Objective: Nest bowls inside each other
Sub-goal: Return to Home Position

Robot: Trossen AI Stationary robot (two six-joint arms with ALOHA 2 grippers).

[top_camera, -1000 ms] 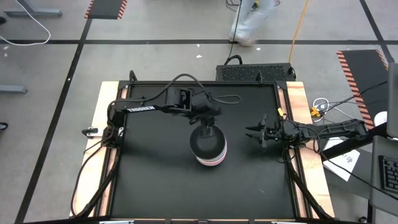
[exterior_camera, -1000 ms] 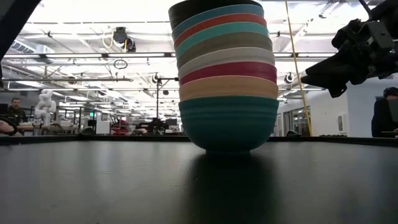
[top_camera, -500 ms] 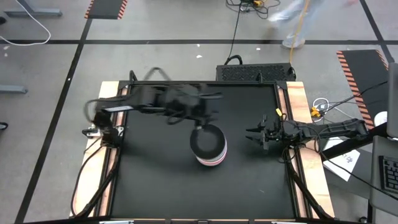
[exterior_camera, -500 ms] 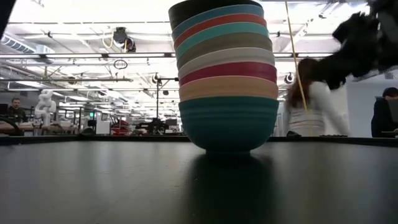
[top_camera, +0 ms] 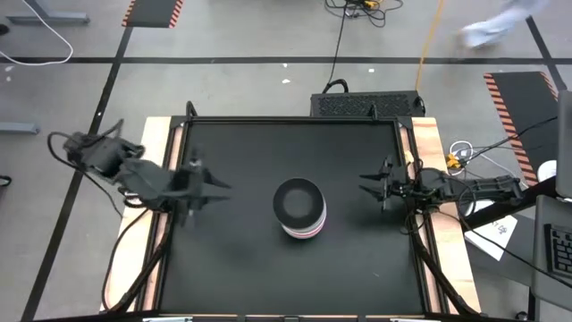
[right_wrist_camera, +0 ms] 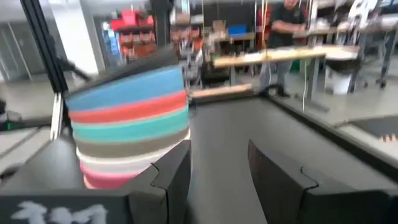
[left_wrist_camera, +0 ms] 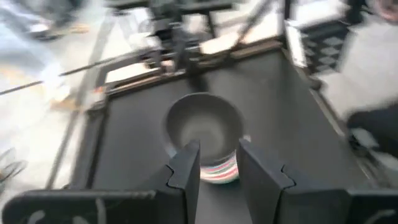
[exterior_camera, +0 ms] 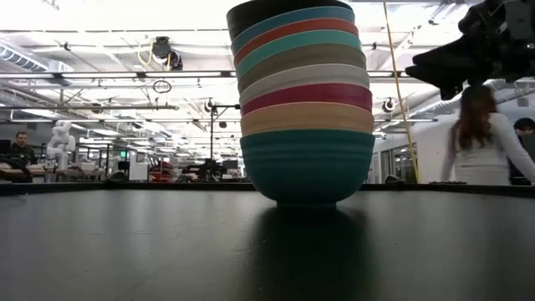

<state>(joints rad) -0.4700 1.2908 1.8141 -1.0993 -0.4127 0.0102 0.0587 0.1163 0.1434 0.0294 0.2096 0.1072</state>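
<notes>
- Since a second ago the left arm has swung away from above the bowls (top_camera: 299,207) to the left edge of the tabletop (top_camera: 232,259). The left end effector (top_camera: 214,186) now hangs just inside that edge, well apart from the stack.
- Its two fingers (left_wrist_camera: 186,171) stand parted with a clear gap and grip nothing.
- By the right edge, the right end effector (top_camera: 368,183) has barely shifted and points towards the middle. Its fingers (right_wrist_camera: 277,171) are likewise spread, with nothing between them.
- Nine bowls sit where they were, nested in one upright stack near the middle of the tabletop, between the two end effectors and touched by neither.
- From the top down the low view shows the black bowl (exterior_camera: 259,12), then blue, red, turquoise, olive-grey, white, magenta and salmon-orange. The dark green bowl (exterior_camera: 308,163) is at the bottom, resting on the tabletop.
- Behind the tabletop, a person (exterior_camera: 481,138) has walked further across the room.
</notes>
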